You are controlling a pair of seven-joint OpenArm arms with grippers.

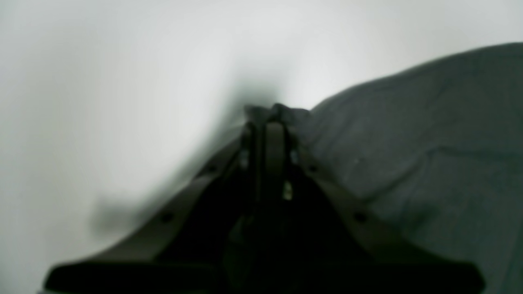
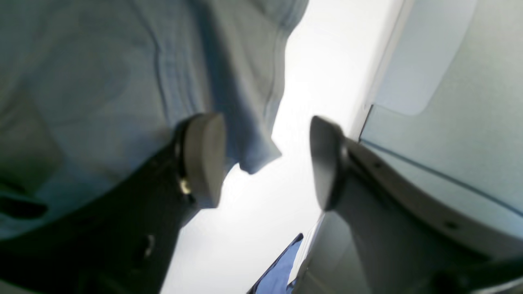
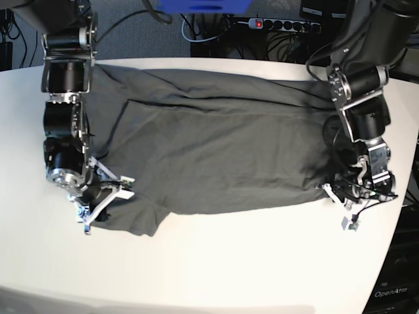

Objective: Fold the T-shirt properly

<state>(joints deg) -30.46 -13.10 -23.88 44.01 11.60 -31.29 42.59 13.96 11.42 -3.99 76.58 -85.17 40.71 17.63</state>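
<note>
Looking at the near edge of the white table [image 3: 216, 261] first, we've got bare surface along the bottom of the base view, then the T-shirt [image 3: 216, 144] spread flat across the middle of the frame, dark grey and wrinkly, reaching almost to the far edge.

Our right gripper [image 3: 105, 196] sits at the lower left of the base view, over the shirt's near corner. In its wrist view the fingers [image 2: 204, 157] are clearly parted with nothing between them, just a loose tip of cloth and bright table in the gap.

Our left gripper [image 3: 357, 190] is at the right of the frame by the shirt's other end. Its wrist view is blurry, but the jaws look pressed together on a bunched bit of T-shirt.

Furthest back, a power strip [image 3: 281, 25] lies along the top.
</note>
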